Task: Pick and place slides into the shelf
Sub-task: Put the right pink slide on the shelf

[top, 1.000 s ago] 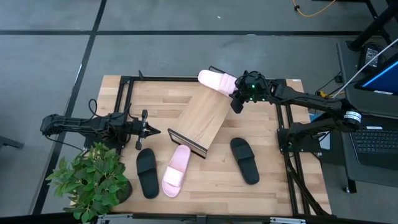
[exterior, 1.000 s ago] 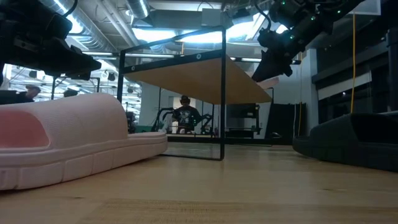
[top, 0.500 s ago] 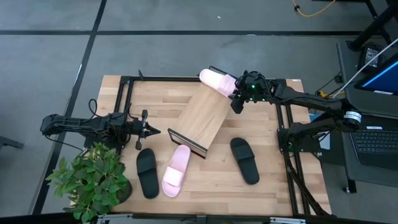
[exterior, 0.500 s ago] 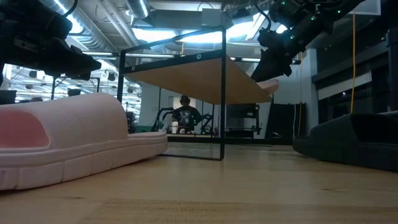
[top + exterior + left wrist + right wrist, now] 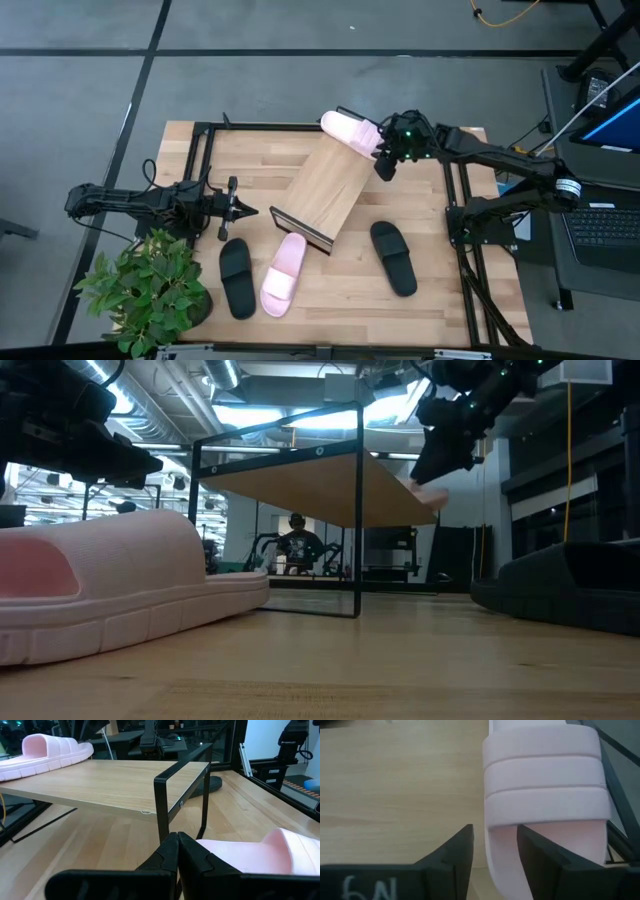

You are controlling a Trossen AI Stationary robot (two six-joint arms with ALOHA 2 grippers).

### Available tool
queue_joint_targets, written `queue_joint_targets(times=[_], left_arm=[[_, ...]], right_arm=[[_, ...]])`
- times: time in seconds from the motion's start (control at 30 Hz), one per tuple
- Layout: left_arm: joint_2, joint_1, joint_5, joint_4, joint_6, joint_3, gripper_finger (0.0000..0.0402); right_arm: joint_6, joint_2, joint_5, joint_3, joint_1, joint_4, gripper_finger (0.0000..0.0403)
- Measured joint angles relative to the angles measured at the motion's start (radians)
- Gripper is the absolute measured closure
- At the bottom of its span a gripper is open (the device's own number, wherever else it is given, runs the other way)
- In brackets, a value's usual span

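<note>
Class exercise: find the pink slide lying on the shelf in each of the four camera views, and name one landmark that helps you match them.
High view: pink slide at the shelf's far end, beside the open right gripper.
Low view: only a pink edge past the board's right corner.
Left wrist view: upper left, on the board.
Right wrist view: right of centre, just beyond the fingers.
Shared landmark: the shelf's light-wood board.

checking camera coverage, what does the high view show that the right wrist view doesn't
Only the high view shows the left gripper shut over the table, the potted plant, two black slides and the second pink slide on the tabletop. Only the right wrist view shows the strap's ridges and the right gripper open around that slide's edge. Both show the pink slide on the shelf.
</note>
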Motion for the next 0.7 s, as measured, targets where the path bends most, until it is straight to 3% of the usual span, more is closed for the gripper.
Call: queue_joint_targets(times=[0.17,0.4,0.53,0.7], left_arm=[[0.000,0.000,0.000,0.000,0.000,0.000,0.0401],[0.000,0.000,0.000,0.000,0.000,0.000,0.0401],[0.000,0.000,0.000,0.000,0.002,0.000,0.0401],[0.000,0.000,0.000,0.000,0.002,0.000,0.0401]], right_arm=[[-0.001,0.000,-0.009,0.017,0.000,-0.032,0.0251],[-0.002,-0.001,-0.114,0.042,0.001,-0.053,0.0271],[-0.052,-0.002,-0.157,0.032,0.005,-0.050,0.0310],[-0.116,-0.001,-0.159,-0.002,0.010,-0.037,0.0387]])
